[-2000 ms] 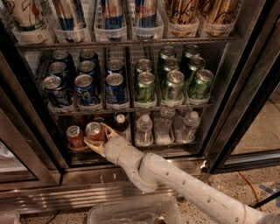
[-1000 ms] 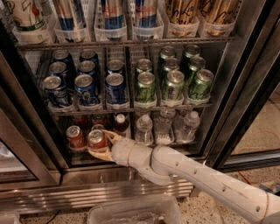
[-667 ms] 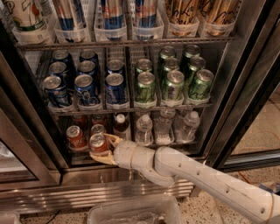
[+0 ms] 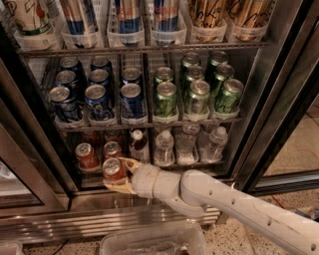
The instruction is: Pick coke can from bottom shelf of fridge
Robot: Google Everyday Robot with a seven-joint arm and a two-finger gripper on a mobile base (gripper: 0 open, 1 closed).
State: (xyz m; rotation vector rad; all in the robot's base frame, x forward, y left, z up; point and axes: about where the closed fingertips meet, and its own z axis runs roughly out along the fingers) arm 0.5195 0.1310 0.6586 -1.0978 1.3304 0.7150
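Speckled floor (image 4: pixel 225 243) shows at the bottom of the frame, and a clear plastic tub (image 4: pixel 149 241) sits on it in the bottom middle. Above that is the shiny steel base (image 4: pixel 60 226) of the fridge (image 4: pixel 279 99), which fills most of the frame with its black door frames.

Low down in the middle is the bottom shelf (image 4: pixel 197 164). On its left side stand red cans (image 4: pixel 87 155). A brown bottle (image 4: pixel 138 145) is next to them, and then clear water bottles (image 4: pixel 185 144) fill the right side.

A white arm (image 4: pixel 239 204) comes in from the lower right corner and reaches to the left. At its end, in the lower left part of the frame, is the gripper (image 4: pixel 115 174). It is at the front edge of the bottom shelf, just above the steel base. Its tan fingers (image 4: pixel 130 164) are pinching the coke can (image 4: pixel 113 170), one finger on each side of it. The coke can is upright, with its silver top showing. It is in front of the other red cans and lower in the frame than they are. I cannot tell if it rests on the shelf.

One shelf up, blue cans (image 4: pixel 99 97) stand on the left and green cans (image 4: pixel 197 94) on the right. Tall cans (image 4: pixel 129 15) line the top of the frame.
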